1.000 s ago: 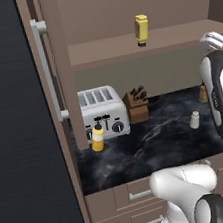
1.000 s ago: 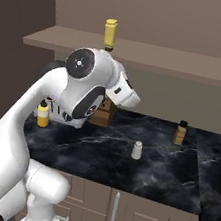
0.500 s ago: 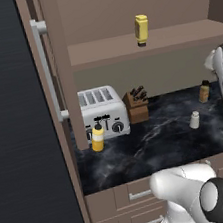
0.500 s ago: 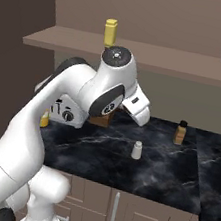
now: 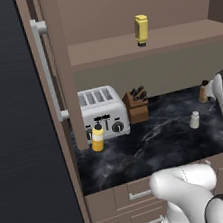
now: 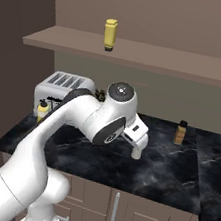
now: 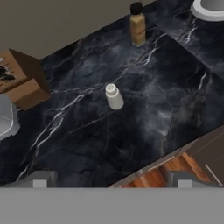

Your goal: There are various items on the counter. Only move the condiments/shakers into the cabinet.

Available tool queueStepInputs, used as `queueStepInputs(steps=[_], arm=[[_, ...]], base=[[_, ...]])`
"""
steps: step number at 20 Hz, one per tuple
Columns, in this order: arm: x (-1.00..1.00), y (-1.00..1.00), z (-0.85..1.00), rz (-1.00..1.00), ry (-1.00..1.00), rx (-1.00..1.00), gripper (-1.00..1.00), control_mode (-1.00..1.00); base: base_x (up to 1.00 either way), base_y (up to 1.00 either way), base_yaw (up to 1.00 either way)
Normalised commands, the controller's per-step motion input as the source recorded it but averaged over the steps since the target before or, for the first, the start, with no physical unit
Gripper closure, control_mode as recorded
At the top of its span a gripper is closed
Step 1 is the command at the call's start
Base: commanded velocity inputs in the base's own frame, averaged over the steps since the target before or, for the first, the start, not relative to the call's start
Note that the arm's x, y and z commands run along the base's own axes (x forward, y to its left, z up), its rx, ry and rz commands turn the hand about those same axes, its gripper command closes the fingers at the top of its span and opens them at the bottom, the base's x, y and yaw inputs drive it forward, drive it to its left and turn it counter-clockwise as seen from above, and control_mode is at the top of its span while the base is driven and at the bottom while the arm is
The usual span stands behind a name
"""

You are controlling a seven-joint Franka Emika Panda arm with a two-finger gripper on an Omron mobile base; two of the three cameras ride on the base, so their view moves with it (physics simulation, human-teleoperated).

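Hand view shows the gripper with its fingers spread wide and nothing between them, looking down on the black marble counter from above its near edge. Over the last second the arm has swung away from the cabinet side toward the right of the counter: in the right base view the wrist, which earlier hung in front of the toaster, now covers the middle of the worktop. The squat yellow bottle stands upside down on the cabinet shelf and has not shifted, so one condiment appears delivered. Three remain on the counter. The pale grey shaker stands upright near the middle, well apart from the fingers and roughly centred ahead of them. The amber bottle with a dark cap stands at the far right near the back wall. The yellow squeeze bottle stands at the left, just in front of the toaster. The knife block sits beside the toaster and is not to be moved. In the inspector's judgement the arm is lining up on the shaker as the next item; descent and grasp are not yet done.
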Motion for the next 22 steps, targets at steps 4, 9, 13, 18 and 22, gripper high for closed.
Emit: queueStepInputs(steps=[4,9,13,18,22], arm=[[0.09,0.0,-0.7,0.03,-0.06,-0.18,-1.0,-1.0],[0.18,-0.01,-0.19,0.0,-0.05,-0.1,-1.0,-1.0],[0.37,0.0,-0.07,0.0,0.03,-0.04,-1.0,-1.0],[0.67,0.02,-0.05,0.0,0.13,-0.01,-1.0,-1.0],[0.52,0.0,-0.05,0.0,0.13,-0.02,-1.0,-1.0]], base=[[0.0,0.0,0.0],[0.0,0.0,0.0],[0.0,0.0,0.0],[0.0,0.0,0.0],[0.0,0.0,0.0]])
